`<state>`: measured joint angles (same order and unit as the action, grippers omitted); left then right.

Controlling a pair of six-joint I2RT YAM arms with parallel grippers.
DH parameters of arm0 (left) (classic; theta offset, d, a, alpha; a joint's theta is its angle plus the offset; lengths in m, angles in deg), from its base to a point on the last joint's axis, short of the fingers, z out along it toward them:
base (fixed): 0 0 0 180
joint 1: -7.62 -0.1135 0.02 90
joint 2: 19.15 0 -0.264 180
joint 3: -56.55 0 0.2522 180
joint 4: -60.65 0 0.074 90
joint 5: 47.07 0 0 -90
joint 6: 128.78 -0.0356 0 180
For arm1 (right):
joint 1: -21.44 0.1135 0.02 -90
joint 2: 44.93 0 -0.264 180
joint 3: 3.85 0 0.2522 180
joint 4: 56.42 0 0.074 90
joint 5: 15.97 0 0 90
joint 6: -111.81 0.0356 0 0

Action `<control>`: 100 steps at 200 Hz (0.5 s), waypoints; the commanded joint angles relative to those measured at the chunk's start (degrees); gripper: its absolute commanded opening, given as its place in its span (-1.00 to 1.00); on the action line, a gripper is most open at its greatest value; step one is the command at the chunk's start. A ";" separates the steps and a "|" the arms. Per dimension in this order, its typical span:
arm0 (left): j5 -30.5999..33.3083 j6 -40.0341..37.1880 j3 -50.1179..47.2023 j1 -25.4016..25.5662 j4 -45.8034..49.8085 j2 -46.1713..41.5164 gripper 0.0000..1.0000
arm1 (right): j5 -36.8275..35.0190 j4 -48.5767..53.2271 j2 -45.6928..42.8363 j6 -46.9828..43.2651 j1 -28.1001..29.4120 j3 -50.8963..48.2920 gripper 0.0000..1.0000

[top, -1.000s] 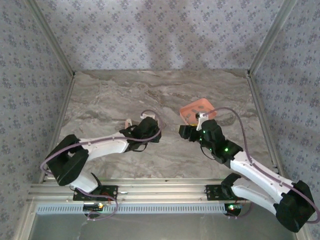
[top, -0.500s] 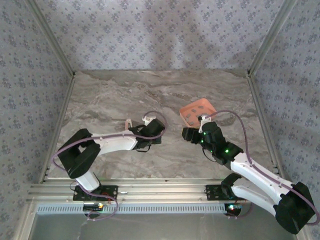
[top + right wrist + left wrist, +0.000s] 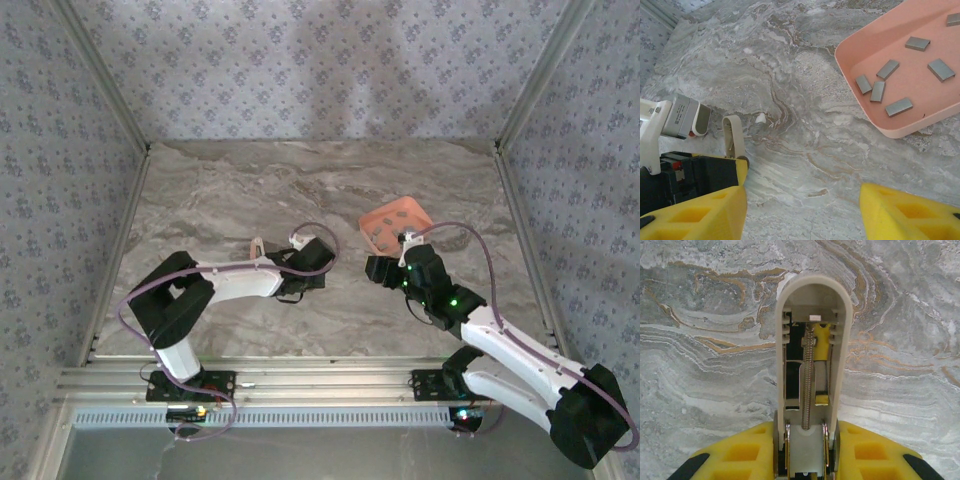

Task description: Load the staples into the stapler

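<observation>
Marbled grey counter (image 3: pixel 250 190), boxed in by flower-patterned walls. Toward its right side, a salmon-pink tray (image 3: pixel 920 85) holding the staples (image 3: pixel 899 106): short grey strips, scattered loose, well apart from the stapler. Clamped in the left gripper (image 3: pixel 807 440), yellow fingers (image 3: pixel 740 455) pressed together on its flanks: the stapler (image 3: pixel 810 330), beige, opened up above bare counter, with a spring (image 3: pixel 808 375) down the middle of the channel and a yellow slider (image 3: pixel 822 342) beside it. Near the tray's corner, the right gripper (image 3: pixel 802 200), spread wide over bare counter, pinching nothing. At the left of the right wrist view, a beige upright loop (image 3: pixel 732 135) beside a black block (image 3: pixel 690 172); hard to say what part of what. Tray cut off by the frame at top and right, one strip with it. Stapler's rear end buried among the fingers; contents of the channel in plain view.
</observation>
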<state>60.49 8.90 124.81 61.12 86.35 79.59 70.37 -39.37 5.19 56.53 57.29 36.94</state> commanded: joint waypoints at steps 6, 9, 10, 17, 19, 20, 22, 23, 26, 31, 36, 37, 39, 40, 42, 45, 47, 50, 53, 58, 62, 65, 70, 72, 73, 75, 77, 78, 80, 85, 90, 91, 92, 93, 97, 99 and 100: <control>-0.07 0.74 1.11 0.07 0.65 0.31 -0.63 | 0.14 0.32 -1.15 0.88 -0.44 -0.49 0.24; -0.07 0.69 1.18 0.10 0.68 0.31 -0.63 | 0.12 0.35 -1.17 0.89 -0.48 -0.48 0.24; -0.12 0.67 1.20 0.11 0.65 0.31 -0.62 | 0.13 0.33 -1.17 0.93 -0.46 -0.53 0.24; -0.21 0.74 1.05 0.01 0.65 0.40 -0.62 | 0.16 0.08 -1.34 0.89 -0.46 -0.49 0.24; -0.24 0.72 1.05 -0.02 0.63 0.44 -0.62 | 0.19 0.12 -1.32 0.88 -0.46 -0.49 0.24; -0.24 0.74 1.05 -0.04 0.67 0.47 -0.61 | 0.21 0.09 -1.34 0.88 -0.45 -0.48 0.24; -0.20 0.74 1.05 -0.03 0.66 0.42 -0.61 | 0.16 0.13 -1.35 0.88 -0.44 -0.48 0.24; -0.23 0.75 1.05 -0.04 0.68 0.41 -0.61 | 0.20 0.13 -1.35 0.88 -0.44 -0.48 0.24; -0.23 0.79 1.05 -0.01 0.71 0.40 -0.61 | 0.20 0.14 -1.43 0.90 -0.47 -0.49 0.24; -0.32 0.77 1.00 -0.12 0.63 0.45 -0.60 | 0.18 0.11 -1.51 0.88 -0.50 -0.51 0.23; -0.33 0.83 1.05 -0.11 0.66 0.49 -0.60 | 0.20 0.10 -1.57 0.88 -0.48 -0.42 0.23; -0.29 0.83 1.05 -0.13 0.64 0.49 -0.60 | 0.22 0.12 -1.55 0.88 -0.50 -0.45 0.23; -0.35 0.88 1.05 -0.10 0.63 0.49 -0.60 | 0.19 0.13 -1.60 0.88 -0.52 -0.41 0.23; -0.38 0.90 1.05 -0.08 0.63 0.49 -0.60 | 0.17 0.14 -1.61 0.92 -0.57 -0.40 0.23; -0.41 0.87 1.05 -0.13 0.60 0.49 -0.60 | 0.17 0.16 -1.66 0.89 -0.58 -0.44 0.23; -0.40 0.84 0.99 -0.14 0.62 0.49 -0.60 | 0.23 0.22 -1.70 0.89 -0.53 -0.44 0.24; -0.44 0.88 0.97 -0.21 0.62 0.51 -0.60 | 0.21 0.16 -1.70 0.92 -0.59 -0.41 0.24; -0.45 0.90 0.96 -0.23 0.54 0.49 -0.59 | 0.22 0.18 -1.73 0.88 -0.58 -0.48 0.24; -0.54 0.93 0.89 -0.27 0.54 0.49 -0.59 | 0.22 0.21 -1.78 0.90 -0.53 -0.49 0.24; -0.72 0.97 0.83 -0.31 0.44 0.57 -0.59 | 0.21 0.29 -1.79 0.92 -0.56 -0.51 0.23; -0.84 1.05 0.76 -0.40 0.40 0.58 -0.59 | 0.30 0.33 -1.83 0.88 -0.64 -0.49 0.24; -0.86 1.03 0.63 -0.41 0.36 0.59 -0.59 | 0.28 0.25 -1.87 0.88 -0.57 -0.48 0.23; -1.02 1.10 0.54 -0.45 0.15 0.59 -0.59 | 0.32 0.29 -1.89 0.88 -0.62 -0.53 0.23; -1.10 1.16 0.48 -0.53 0.11 0.58 -0.59 | 0.39 0.26 -1.90 0.88 -0.61 -0.54 0.24; -1.11 1.22 0.46 -0.56 0.06 0.58 -0.59 | 0.40 0.20 -1.93 0.88 -0.61 -0.55 0.24; -1.23 1.19 0.42 -0.58 0.02 0.60 -0.59 | 0.38 0.22 -2.00 0.88 -0.66 -0.61 0.23; -1.24 1.25 0.38 -0.65 -0.05 0.63 -0.58 | 0.40 0.22 -2.02 0.88 -0.62 -0.58 0.24; -1.23 1.26 0.36 -0.66 -0.07 0.65 -0.58 | 0.41 0.23 -2.04 0.88 -0.62 -0.58 0.24; -1.33 1.27 0.30 -0.67 -0.12 0.66 -0.58 | 0.41 0.23 -2.03 0.90 -0.66 -0.57 0.24; -1.38 1.34 0.26 -0.64 -0.08 0.62 -0.57 | 0.38 0.23 -2.08 0.88 -0.64 -0.57 0.24; -1.42 1.36 0.15 -0.70 -0.23 0.67 -0.56 | 0.40 0.22 -2.14 0.88 -0.68 -0.53 0.24; -1.49 1.36 0.16 -0.73 -0.24 0.67 -0.56 | 0.40 0.18 -2.14 0.88 -0.65 -0.51 0.24; -1.49 1.36 0.16 -0.79 -0.29 0.67 -0.55 | 0.41 0.20 -2.18 0.88 -0.67 -0.54 0.23; -1.48 1.36 0.12 -0.78 -0.27 0.67 -0.55 | 0.45 0.21 -2.16 0.88 -0.64 -0.55 0.23; -1.55 1.36 0.21 -0.77 -0.26 0.62 -0.53 | 0.43 0.23 -2.17 0.88 -0.62 -0.53 0.23; -1.50 1.36 0.18 -0.83 -0.26 0.65 -0.52 | 0.46 0.23 -2.21 0.88 -0.68 -0.50 0.23; -1.53 1.36 0.17 -0.84 -0.26 0.66 -0.52 | 0.48 0.23 -2.22 0.88 -0.69 -0.49 0.24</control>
<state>59.84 9.36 124.81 60.81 86.27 79.59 70.39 -39.39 4.06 56.93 56.92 36.79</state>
